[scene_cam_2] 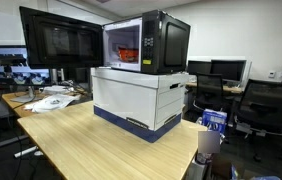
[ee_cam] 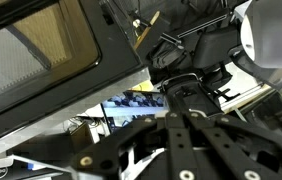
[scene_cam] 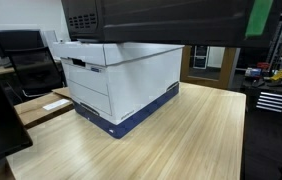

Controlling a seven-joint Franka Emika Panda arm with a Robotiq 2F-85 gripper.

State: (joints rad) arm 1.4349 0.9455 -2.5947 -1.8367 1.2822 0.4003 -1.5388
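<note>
Wrist view: the pincer (ee_cam: 173,105) is hanging closed near the door of the microwave (ee_cam: 41,55), with any grasp indiscernible; the microwave is sitting on a white box (scene_cam_2: 141,100) atop the desk (scene_cam_2: 81,140).

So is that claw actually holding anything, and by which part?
Cannot be told: the gripper is shut beside the open microwave door, but no grip on it shows.

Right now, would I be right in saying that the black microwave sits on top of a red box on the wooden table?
Not quite: the box is white with a dark blue base, not red, as both exterior views show. The rest holds: the black microwave sits on top of it, and the box stands on the wooden table.
</note>
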